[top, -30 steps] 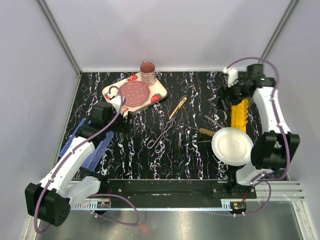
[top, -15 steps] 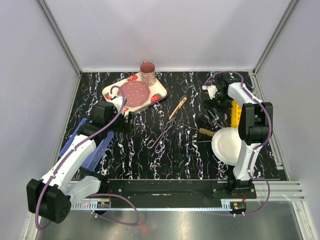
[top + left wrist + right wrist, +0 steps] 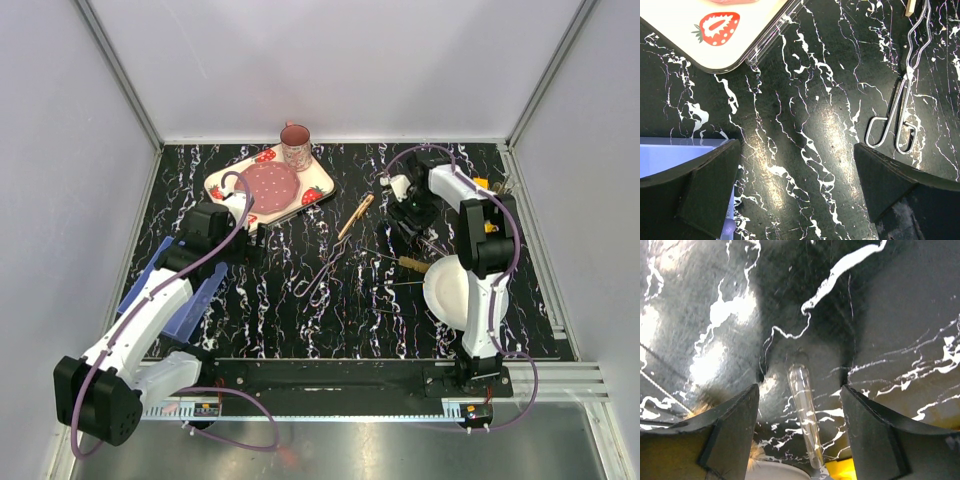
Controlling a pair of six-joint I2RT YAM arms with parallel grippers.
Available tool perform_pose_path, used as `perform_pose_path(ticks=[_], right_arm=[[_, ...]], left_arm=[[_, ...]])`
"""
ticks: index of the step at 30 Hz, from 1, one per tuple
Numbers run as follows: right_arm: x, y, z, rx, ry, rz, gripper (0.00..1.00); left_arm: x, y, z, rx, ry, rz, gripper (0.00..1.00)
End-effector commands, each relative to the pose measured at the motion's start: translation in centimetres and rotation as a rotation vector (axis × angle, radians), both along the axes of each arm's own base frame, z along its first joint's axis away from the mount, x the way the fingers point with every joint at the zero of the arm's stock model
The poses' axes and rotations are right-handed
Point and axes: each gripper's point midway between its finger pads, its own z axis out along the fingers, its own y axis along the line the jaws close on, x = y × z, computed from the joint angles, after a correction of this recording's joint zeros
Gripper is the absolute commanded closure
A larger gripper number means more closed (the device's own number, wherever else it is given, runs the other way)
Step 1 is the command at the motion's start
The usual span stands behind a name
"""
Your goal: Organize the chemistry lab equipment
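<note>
A clear glass test tube (image 3: 805, 415) lies on the black marbled table between the fingers of my right gripper (image 3: 799, 390). The jaws stand apart on either side of the tube without touching it. From above, my right gripper (image 3: 408, 222) hangs low over the table right of centre. A bent metal wire tong (image 3: 325, 268) lies mid-table, also seen as the tong (image 3: 902, 115) in the left wrist view. A wooden-handled tool (image 3: 355, 215) and a wire-handled brush (image 3: 412, 264) lie nearby. My left gripper (image 3: 252, 240) is open over bare table, and the left gripper (image 3: 796, 147) holds nothing.
The strawberry tray (image 3: 268, 185) with a pink mug (image 3: 295, 145) sits at the back. A white plate (image 3: 450, 290) lies at the right front, with a yellow rack (image 3: 487, 228) behind my right arm. A blue rack (image 3: 180, 290) lies under my left arm.
My right arm has swung left from the yellow rack and come down over the test tube, its jaws narrowing. The left arm has not moved.
</note>
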Motion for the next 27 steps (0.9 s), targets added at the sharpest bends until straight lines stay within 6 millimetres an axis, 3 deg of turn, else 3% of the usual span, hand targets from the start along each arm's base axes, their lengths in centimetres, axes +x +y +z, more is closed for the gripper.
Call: perform_pose_path(ticks=[1,6,12,16,21,27], right_arm=[[1.3,-0.4,0.1,-0.052,-0.013,0.005,0.31],[1.2,-0.6,-0.6,-0.083,0.001,0.03,0.43],[0.3,-0.3,-1.7,-0.118,0.038,0.064,0.7],[0.6,-0.2,-1.6,-0.117,0.015,0.073,0.78],[2.5,1.3,1.3,-0.038,-0.073,0.099,0.83],[5.0,4.0,8.8,0.136,-0.244,0.131,0.83]], left_arm=[[1.1,-0.3,0.9,-0.013,-0.054,0.0,0.01],[1.1,-0.4,1.0,-0.014,-0.055,-0.003,0.01],[1.1,-0.3,1.0,-0.014,-0.055,-0.003,0.01],[1.1,-0.4,1.2,-0.016,-0.059,-0.003,0.01],[1.1,-0.3,1.1,-0.014,-0.06,0.0,0.01],[1.1,0.0,1.2,-0.006,-0.064,0.01,0.01]])
